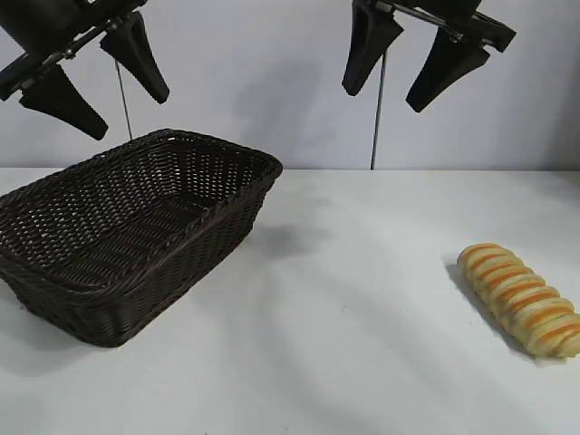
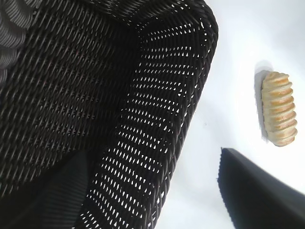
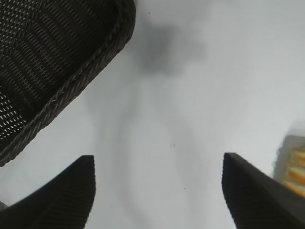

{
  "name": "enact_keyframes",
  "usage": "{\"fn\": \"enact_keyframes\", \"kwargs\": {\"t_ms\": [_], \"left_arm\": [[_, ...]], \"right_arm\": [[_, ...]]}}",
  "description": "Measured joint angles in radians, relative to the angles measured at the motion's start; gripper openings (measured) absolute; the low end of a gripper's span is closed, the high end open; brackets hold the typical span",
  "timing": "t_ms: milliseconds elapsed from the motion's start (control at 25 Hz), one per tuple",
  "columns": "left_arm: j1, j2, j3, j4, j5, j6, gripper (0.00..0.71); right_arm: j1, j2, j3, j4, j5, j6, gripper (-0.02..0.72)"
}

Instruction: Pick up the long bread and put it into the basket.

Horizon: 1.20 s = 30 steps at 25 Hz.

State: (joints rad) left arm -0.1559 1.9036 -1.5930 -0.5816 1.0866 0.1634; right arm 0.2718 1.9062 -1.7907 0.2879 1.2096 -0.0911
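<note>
Golden, ridged, the long bread (image 1: 521,300) lay near the table's (image 1: 362,362) right edge, its long axis slanting toward the front right corner. We saw the right gripper (image 1: 419,56) nearer, raised, released and empty; left gripper (image 1: 91,77) spread above the basket (image 1: 231,156).

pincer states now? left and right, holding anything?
Left pincer: open, empty, raised above the basket.
Right pincer: open, empty, raised over the table; the bread lies untouched.
</note>
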Motion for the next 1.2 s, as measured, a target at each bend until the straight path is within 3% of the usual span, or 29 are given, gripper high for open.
{"fn": "enact_keyframes", "kwargs": {"t_ms": [1200], "left_arm": [[0.0, 0.0, 0.0, 0.0, -0.026, 0.0, 0.553]], "right_arm": [[0.0, 0.0, 0.0, 0.0, -0.005, 0.0, 0.537]]}}
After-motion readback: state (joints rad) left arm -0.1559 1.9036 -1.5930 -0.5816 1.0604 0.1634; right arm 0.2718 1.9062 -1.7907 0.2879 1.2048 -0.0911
